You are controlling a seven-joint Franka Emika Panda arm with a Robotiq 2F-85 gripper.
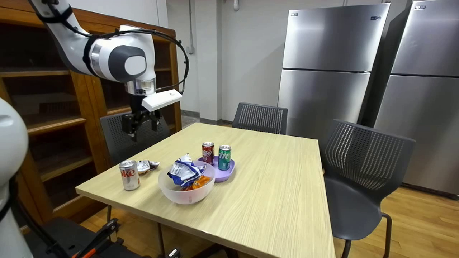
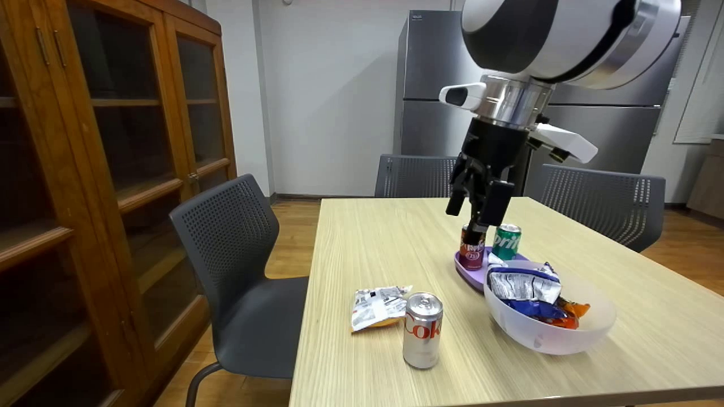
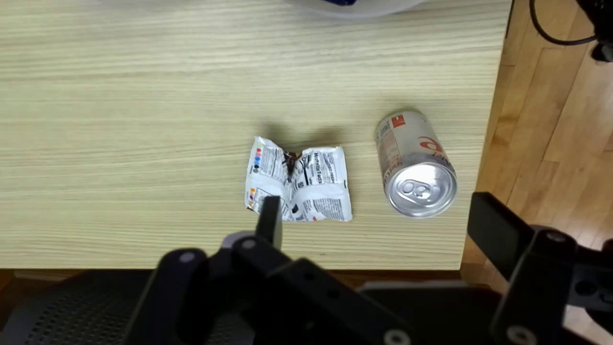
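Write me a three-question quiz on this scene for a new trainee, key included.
1. How many cans stand on the purple tray?
2. True or false: the gripper is holding something.
3. Which can stands beside the snack packet?

Key
1. Two: the dark red can and the green can.
2. False; it is open, with nothing in its grip.
3. The silver can.
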